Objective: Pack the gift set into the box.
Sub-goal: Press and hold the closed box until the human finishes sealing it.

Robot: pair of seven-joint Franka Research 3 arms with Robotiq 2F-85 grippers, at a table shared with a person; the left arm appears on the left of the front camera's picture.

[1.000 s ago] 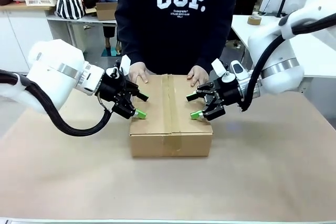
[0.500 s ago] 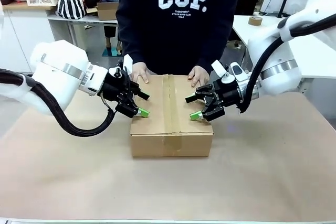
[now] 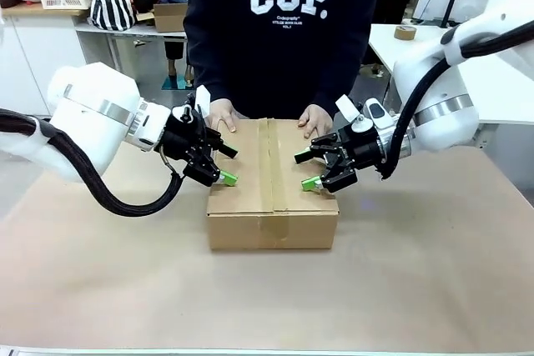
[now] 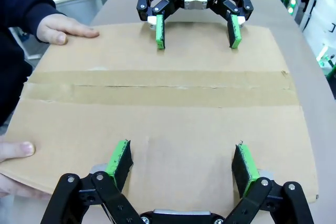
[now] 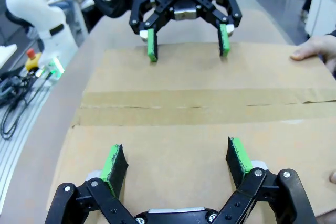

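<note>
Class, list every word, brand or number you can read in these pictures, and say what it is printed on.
"CGP." on the person's dark sweatshirt.
"ROBOTIQ" on the right pincer, read in the left wrist view.
Three small lines under "CGP.": too small to read.

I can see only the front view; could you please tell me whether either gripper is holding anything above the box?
Observer: No. The left wrist view shows the left gripper open, with only bare cardboard of the box between its pads.
Operator: Thank you. And the other one?
Observer: The right gripper is open and empty too in its own wrist view, over the box top.
Operator: Is the top sealed?
Observer: The tape runs the full length of the top, with a thin dark seam line showing along it.
</note>
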